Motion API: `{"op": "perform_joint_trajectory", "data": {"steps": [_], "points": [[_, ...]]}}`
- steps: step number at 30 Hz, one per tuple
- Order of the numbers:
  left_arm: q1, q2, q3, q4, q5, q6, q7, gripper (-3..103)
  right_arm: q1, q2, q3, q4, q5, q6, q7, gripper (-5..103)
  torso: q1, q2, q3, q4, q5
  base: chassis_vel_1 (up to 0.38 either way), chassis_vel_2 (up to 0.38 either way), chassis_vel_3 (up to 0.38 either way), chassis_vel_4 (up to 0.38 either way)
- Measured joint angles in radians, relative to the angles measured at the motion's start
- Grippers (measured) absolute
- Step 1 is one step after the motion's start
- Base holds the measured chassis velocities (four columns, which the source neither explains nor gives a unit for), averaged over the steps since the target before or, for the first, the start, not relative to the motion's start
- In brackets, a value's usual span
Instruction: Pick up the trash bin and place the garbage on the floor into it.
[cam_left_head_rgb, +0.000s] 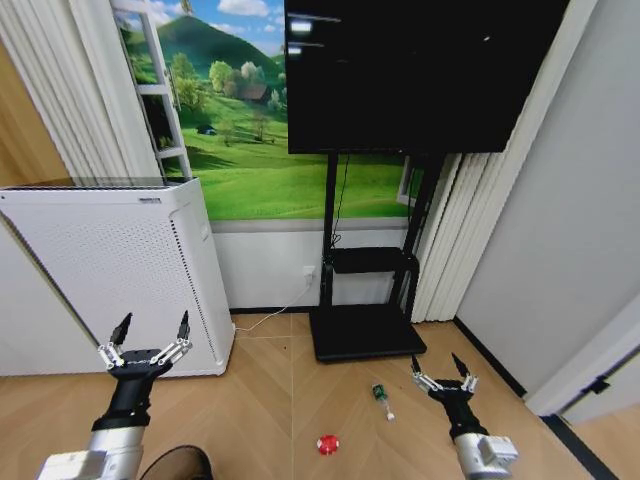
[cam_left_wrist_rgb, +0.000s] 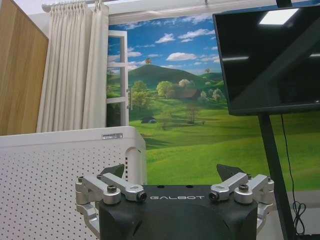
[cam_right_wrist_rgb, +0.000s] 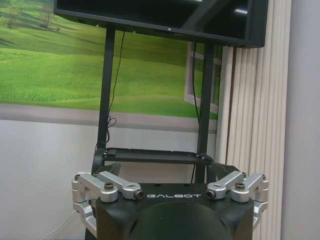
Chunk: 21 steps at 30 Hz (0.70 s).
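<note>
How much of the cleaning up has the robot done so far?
Nothing looks done yet. The bottle and a red piece lie on the floor. The bin's rim peeks in at the bottom, not picked up. The left gripper and right gripper are open and hold nothing. Lifting the bin and all the picking up are left.

Small clear bottle (cam_left_head_rgb: 381, 395) with green label: lying flat on tan chevron parquet floor (cam_left_head_rgb: 270, 400), right of centre. Red-and-white piece (cam_left_head_rgb: 327, 444): resting on floor nearer, slightly left of bottle, apart from it.
</note>
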Motion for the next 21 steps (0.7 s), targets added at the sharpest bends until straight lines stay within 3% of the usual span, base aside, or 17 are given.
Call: {"op": "perform_joint_trajectory", "data": {"steps": [9, 17, 21], "points": [[0.008, -0.009, 0.003, 0.019, -0.003, -0.008, 0.008, 100, 0.003, 0.0, 0.004, -0.001, -0.001, 0.002, 0.004, 100, -0.015, -0.038, -0.023, 0.0, 0.0, 0.0, 0.0, 0.0, 0.0], [0.026, -0.012, -0.002, 0.073, -0.073, 0.002, 0.027, 100, 0.008, 0.001, 0.002, -0.009, -0.003, 0.0, 0.006, 100, -0.029, -0.075, -0.046, 0.0, 0.0, 0.0, 0.0, 0.0, 0.0], [0.05, -0.016, -0.01, 0.129, -0.075, -0.028, 0.056, 100, -0.008, 0.024, 0.001, -0.025, -0.004, 0.0, 0.02, 100, -0.037, -0.098, -0.06, -0.0001, -0.0001, 0.0, 0.0, 0.0, 0.0]]}}
